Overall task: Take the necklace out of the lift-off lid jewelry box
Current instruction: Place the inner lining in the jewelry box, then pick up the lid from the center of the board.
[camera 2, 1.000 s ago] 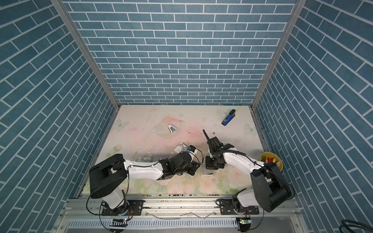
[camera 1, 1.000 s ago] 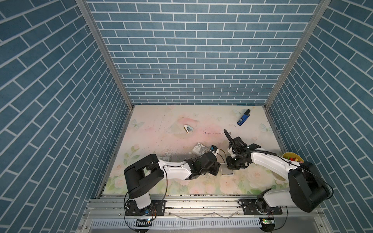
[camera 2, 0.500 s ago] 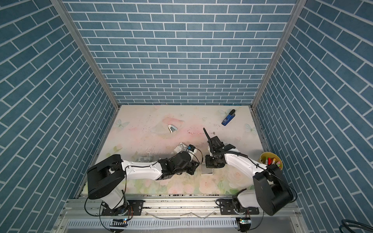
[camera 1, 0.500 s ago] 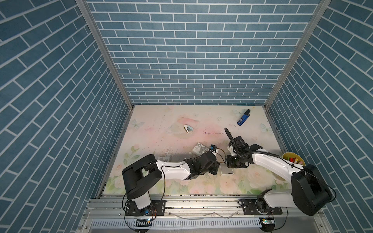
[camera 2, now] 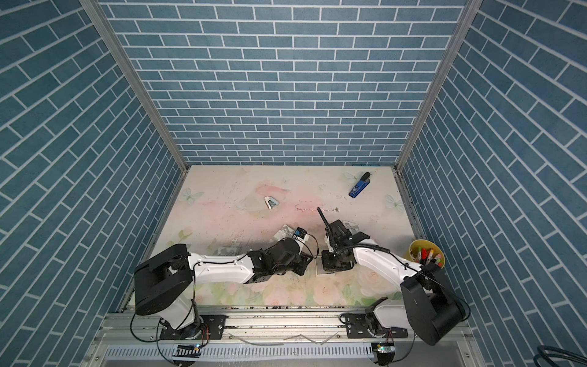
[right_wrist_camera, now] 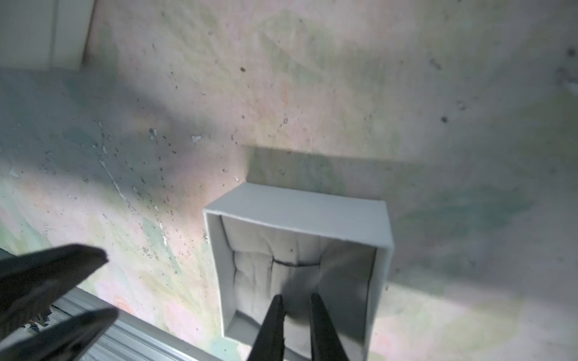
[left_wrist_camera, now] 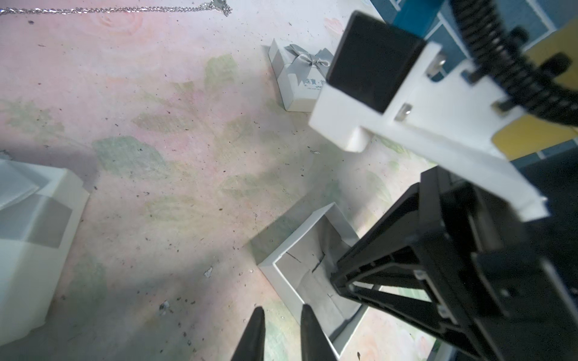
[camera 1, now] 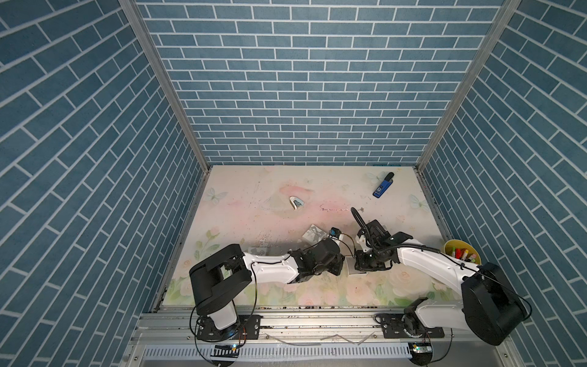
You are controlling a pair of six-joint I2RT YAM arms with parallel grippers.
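Note:
The jewelry box's white base point(right_wrist_camera: 297, 200) stands open near the table's front middle, also seen in both top views point(camera 1: 355, 272) point(camera 2: 320, 270) and in the left wrist view point(left_wrist_camera: 283, 256). Only a creased white cushion point(right_wrist_camera: 256, 265) shows inside it. The necklace point(camera 1: 341, 209) point(camera 2: 314, 209) point(left_wrist_camera: 109, 9), a thin silver chain, lies stretched on the table behind the right arm. My right gripper point(right_wrist_camera: 295, 298) point(camera 1: 363, 270) hangs over the box, open by a narrow gap and holding nothing. My left gripper point(left_wrist_camera: 281, 312) point(camera 1: 340, 265) is open too, low beside the box and empty.
A grey gift box with a bow point(left_wrist_camera: 300, 78) sits beyond the right arm. Another white box point(camera 1: 314, 234) is behind the left wrist. A blue stapler-like object point(camera 1: 382, 187) lies back right, a small white item point(camera 1: 297, 203) mid-table, and a yellow cup of markers point(camera 1: 460, 254) at the right edge.
The right gripper's fingers have parted a little over the open box. Both arms have stayed almost where they were.

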